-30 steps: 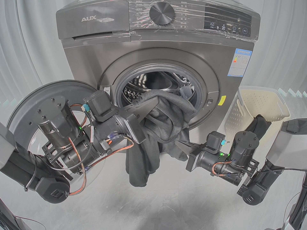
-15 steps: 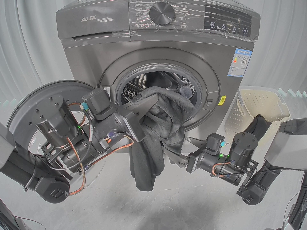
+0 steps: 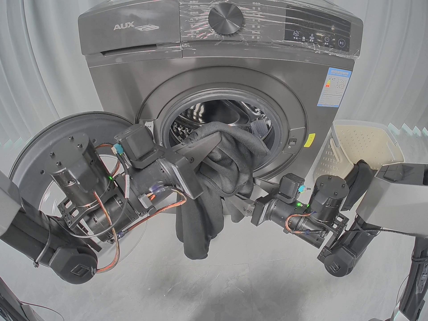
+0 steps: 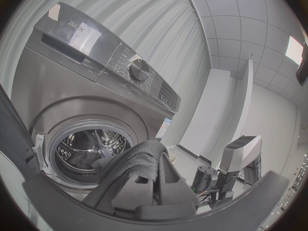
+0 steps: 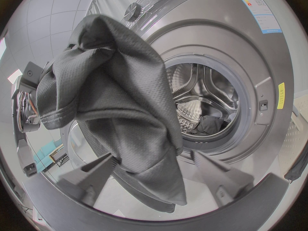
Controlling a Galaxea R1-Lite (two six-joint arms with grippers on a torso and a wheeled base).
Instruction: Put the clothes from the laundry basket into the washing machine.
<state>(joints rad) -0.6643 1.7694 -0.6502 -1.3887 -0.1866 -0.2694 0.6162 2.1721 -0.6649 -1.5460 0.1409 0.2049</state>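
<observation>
A dark grey garment (image 3: pixel 223 166) hangs in front of the washing machine's open drum (image 3: pixel 223 112), its upper fold at the drum mouth and its lower end dangling toward the floor. My left gripper (image 3: pixel 209 141) is shut on the garment's top; in the left wrist view the cloth (image 4: pixel 128 167) drapes over the left gripper (image 4: pixel 157 183). My right gripper (image 3: pixel 247 195) is open just below and right of the hanging cloth. In the right wrist view the garment (image 5: pixel 122 97) hangs above and between the spread fingers of the right gripper (image 5: pixel 157 180). A dark piece (image 5: pixel 208 124) lies inside the drum.
The machine's round door (image 3: pixel 53 148) stands swung open at the left, behind my left arm. A cream laundry basket (image 3: pixel 374 143) stands to the machine's right, with a dark cloth (image 3: pixel 359 179) hanging over its near rim. Bare grey floor lies in front.
My right gripper opened and let go of the garment's lower folds, then moved slightly toward the machine. The garment's hanging end swung; my left gripper shifted only slightly.
</observation>
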